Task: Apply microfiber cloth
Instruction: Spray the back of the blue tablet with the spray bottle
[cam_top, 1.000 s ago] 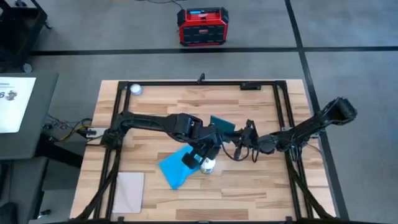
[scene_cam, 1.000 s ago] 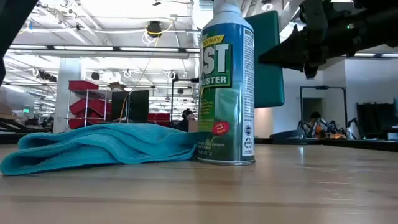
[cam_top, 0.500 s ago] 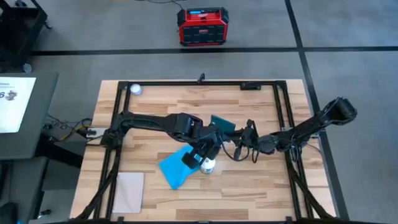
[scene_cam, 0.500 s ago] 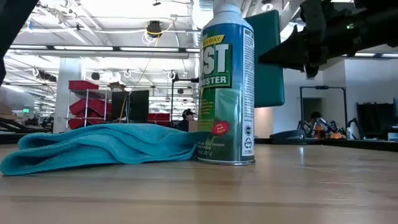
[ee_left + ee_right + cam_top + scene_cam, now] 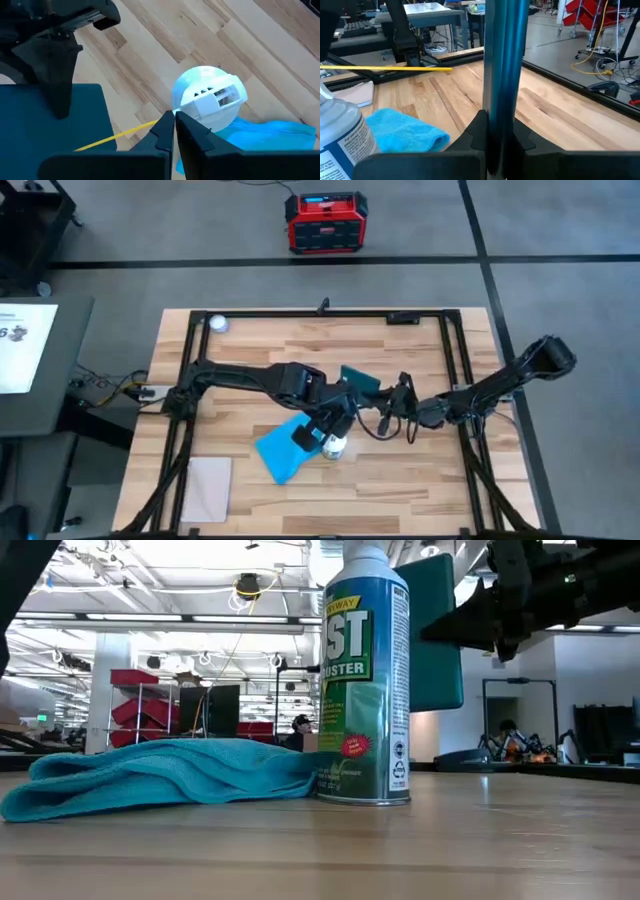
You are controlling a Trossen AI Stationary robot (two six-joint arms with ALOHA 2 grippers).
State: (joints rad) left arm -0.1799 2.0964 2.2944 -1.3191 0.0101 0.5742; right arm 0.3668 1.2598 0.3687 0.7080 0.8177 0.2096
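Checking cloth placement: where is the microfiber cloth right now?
In the high view, the microfiber cloth lies near table centre, left of the duster can, below the left gripper.

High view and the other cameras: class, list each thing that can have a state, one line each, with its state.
microfiber cloth: crumpled flat on the table, against the can, not held.
spray can: upright, nozzle on.
tablet: lifted off the table, held on edge.
right gripper: shut on the tablet.
left gripper: shut, empty, above the can.

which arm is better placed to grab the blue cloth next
Likely the left. Its claw is shut and empty above the microfiber cloth beside the spray can. The right claw is busy holding the tablet upright.
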